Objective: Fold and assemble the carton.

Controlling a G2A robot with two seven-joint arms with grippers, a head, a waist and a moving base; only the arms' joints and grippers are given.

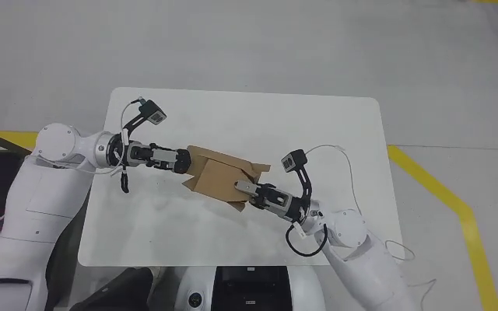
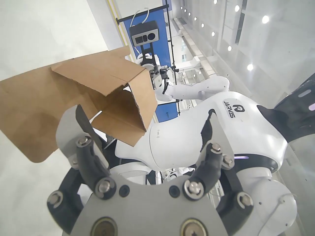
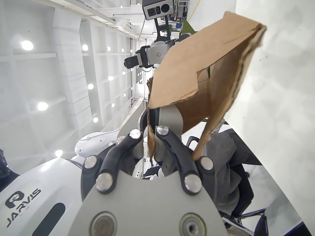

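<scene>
carton (image 1: 220, 175) sits mid-frame in the top view, over the middle of the white table (image 1: 342, 124). It's a brown tube, partly opened, end flaps loose, held skewed rather than square. It hangs clear of the table.

right gripper (image 3: 151, 133) comes in from the lower right of the frame and is pinched on the edge of one carton wall, cardboard clamped between its fingers (image 3: 169, 119). That's the only firm hold I see.

left gripper (image 2: 146, 126) comes in from the left of the frame, jaws spread wide, at the carton's other end. One finger (image 2: 82, 121) looks close against a flap and the carton's open corner sits between the two. Actual contact isn't clear.

Step in hand, my read: square the tube and start closing an end.

To do it well:
Use the right pinch as a fixed anchor, no twisting — thin board creases off the score lines.
Left should take a flap near its hinge line, not the tip, and fold along the score.
Minor flaps first, then major.
Push toward the right gripper so the wall doesn't slide out of the pinch.

Risk: a single-edge grip lets the carton swing when the left pushes — go slow.
</scene>
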